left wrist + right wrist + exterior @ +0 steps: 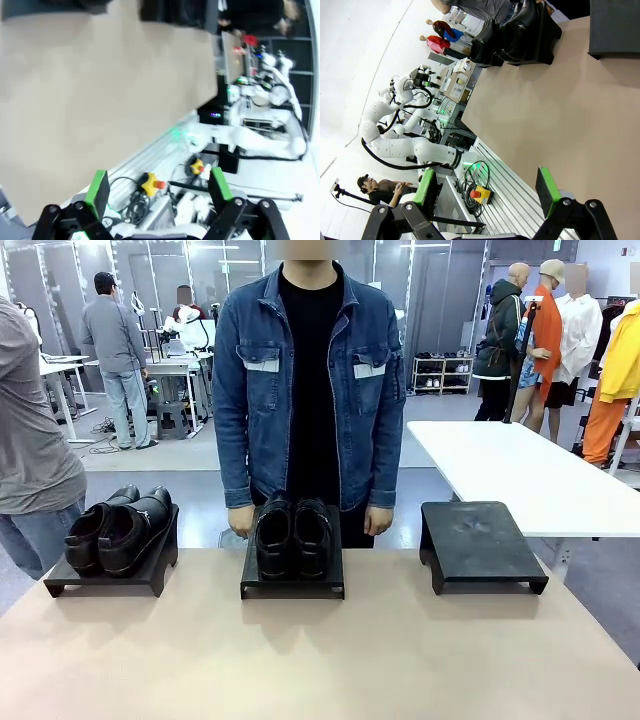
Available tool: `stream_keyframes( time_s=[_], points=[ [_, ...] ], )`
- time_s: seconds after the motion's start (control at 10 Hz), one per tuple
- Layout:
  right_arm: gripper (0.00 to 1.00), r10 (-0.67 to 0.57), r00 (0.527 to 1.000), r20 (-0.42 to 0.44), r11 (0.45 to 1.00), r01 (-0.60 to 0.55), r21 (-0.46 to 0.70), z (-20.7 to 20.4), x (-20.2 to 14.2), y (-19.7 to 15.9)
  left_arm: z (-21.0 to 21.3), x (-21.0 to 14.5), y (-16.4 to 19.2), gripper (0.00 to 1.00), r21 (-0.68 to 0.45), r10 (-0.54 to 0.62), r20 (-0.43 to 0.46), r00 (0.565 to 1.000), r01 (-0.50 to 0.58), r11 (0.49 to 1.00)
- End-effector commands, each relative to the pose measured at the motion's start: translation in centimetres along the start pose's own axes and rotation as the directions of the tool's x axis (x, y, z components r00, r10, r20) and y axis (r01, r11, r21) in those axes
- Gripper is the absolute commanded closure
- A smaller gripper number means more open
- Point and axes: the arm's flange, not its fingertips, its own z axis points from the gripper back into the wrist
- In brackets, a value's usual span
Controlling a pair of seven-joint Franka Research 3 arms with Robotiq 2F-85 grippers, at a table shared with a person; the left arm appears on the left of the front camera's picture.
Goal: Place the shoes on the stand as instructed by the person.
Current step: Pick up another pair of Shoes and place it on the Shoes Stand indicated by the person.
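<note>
While the left pincer moves and the right idles, both with fingers apart and empty, the shoes sit on stands across the tabletop (330,660).
Strapped pair (118,528) on the left stand (150,575), plain pair (293,537) on the middle stand (292,585) before the person (308,390) — right stand (480,540) bare. Glossy leather looks slippery and stiff (likely moderately heavy); grip the heel collar. Left pincer (157,192) and right pincer (487,190) views cut off the shoes' toes.

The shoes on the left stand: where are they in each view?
Front view: shoes at middle left, on the left stand.
Left wrist view: blurred dark shapes at the top edge; cannot tell.
Right wrist view: top centre, near the table's far edge.
Shared landmark: the tan table.
</note>
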Motion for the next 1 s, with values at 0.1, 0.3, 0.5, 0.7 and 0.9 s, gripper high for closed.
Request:
stream_keyframes(
  time_s=[0.1, 0.3, 0.5, 0.7, 0.9],
  points=[
    [0.0, 0.017, 1.0, 0.004, 1.0, -0.017, 0.005, 0.2, 0.1, 0.1, -1.0, -1.7, 4.9, 0.0, -0.248, -0.052, 0.021, 0.998, 0.056, 0.967],
    [0.0, 0.017, 1.0, 0.004, 1.0, -0.017, 0.005, 0.2, 0.1, 0.1, -0.6, -2.2, 6.7, 0.0, -0.345, -0.065, 0.043, 0.997, 0.076, 0.936],
    [0.0, 0.017, 1.0, 0.004, 1.0, -0.017, 0.005, 0.2, 0.1, 0.1, -0.7, -1.2, 8.0, 0.0, -0.344, -0.045, 0.062, 0.997, 0.064, 0.937],
    [0.0, 0.017, 1.0, 0.004, 1.0, -0.017, 0.005, 0.2, 0.1, 0.1, -2.0, -3.1, 7.0, 0.0, -0.321, -0.046, 0.047, 0.998, 0.059, 0.945],
    [0.0, 0.017, 1.0, 0.004, 1.0, -0.017, 0.005, 0.2, 0.1, 0.1, -2.0, -3.1, 7.0, 0.0, -0.321, -0.046, 0.047, 0.998, 0.059, 0.945]
  ],
)
